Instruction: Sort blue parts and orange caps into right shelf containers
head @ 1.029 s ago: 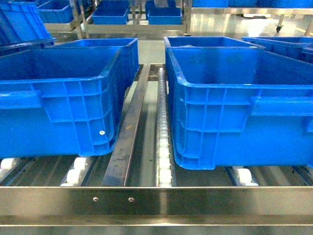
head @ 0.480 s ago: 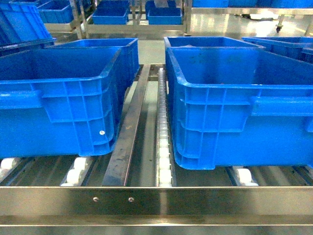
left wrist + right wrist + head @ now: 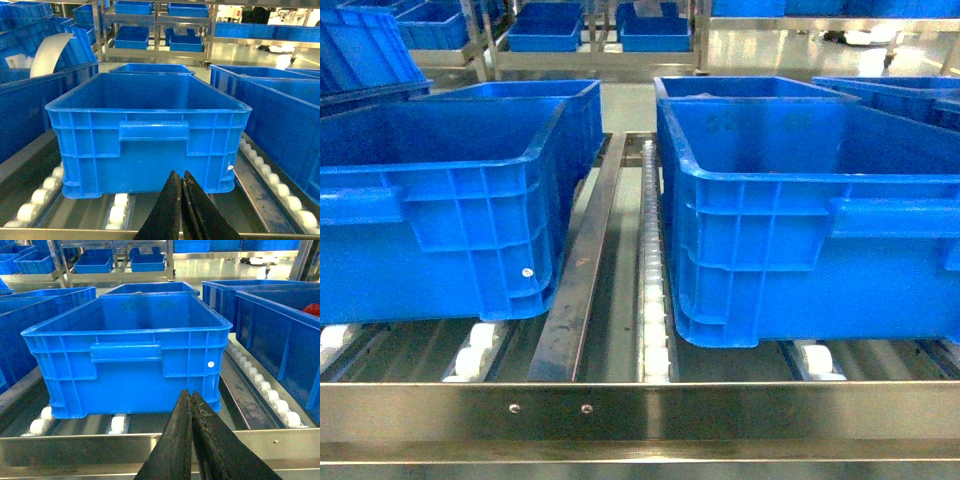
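Nothing much has moved; only the head view is shifting slightly. Two crates (image 3: 440, 200) (image 3: 810, 220) are sitting on the rollers (image 3: 657, 320), either side of the steel rail (image 3: 582, 270). Both grippers (image 3: 181, 200) (image 3: 191, 435) are hanging clenched, holding nothing, each just before a crate.

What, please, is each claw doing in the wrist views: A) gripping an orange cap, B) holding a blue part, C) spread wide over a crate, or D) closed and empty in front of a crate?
D: the left claw and right claw each show fingers pressed together with nothing between them, short of a blue crate standing on the rollers.
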`<state>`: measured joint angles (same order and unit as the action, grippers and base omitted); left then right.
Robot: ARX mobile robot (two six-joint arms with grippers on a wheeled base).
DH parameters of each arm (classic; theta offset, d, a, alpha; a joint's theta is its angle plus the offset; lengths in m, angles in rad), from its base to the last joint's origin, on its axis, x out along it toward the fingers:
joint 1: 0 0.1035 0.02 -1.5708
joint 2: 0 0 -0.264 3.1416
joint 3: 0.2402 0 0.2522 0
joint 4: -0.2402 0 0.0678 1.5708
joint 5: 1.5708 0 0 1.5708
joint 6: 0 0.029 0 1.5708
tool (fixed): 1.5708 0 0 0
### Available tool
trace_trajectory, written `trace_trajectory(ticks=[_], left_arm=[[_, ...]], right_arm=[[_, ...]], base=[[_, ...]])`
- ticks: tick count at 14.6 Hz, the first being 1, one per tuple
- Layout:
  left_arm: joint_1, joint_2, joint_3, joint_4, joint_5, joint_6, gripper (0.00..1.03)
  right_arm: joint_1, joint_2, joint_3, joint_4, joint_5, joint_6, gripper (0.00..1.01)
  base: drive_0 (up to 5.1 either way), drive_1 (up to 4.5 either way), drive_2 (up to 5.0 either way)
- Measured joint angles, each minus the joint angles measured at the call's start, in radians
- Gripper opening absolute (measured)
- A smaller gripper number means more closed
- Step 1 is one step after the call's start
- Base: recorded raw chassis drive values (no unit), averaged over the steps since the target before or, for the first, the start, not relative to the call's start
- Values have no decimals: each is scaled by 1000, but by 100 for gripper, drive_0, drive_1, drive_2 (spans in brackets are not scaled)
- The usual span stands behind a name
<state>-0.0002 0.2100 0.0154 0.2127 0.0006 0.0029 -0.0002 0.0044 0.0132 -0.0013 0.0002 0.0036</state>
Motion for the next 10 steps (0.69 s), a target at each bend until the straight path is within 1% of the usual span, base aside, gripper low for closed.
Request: trace_trajectory(ticks=[2, 3, 4, 7, 8, 10], left_arm=[[0, -37, 0, -38, -1, 0, 2], [0, -135, 0, -190, 2, 0, 2], [0, -202, 0, -209, -2, 0, 2], [0, -200, 0, -213, -2, 0, 2], [0, -200, 0, -217, -1, -2, 9], [0, -200, 0, -217, -1, -2, 36]], right_arm=[[0, 0, -2, -2, 0, 0, 2], [0, 0, -2, -3, 0, 0, 2], [0, 0, -2, -3, 0, -1, 2], [0, 0, -2, -3, 2, 0, 2], [0, 0, -2, -3, 2, 0, 12], [0, 0, -2, -3, 2, 0, 40]], base=[[0, 0, 0], [0, 0, 0], [0, 0, 0], [0, 0, 0], [0, 0, 0], [0, 0, 0]])
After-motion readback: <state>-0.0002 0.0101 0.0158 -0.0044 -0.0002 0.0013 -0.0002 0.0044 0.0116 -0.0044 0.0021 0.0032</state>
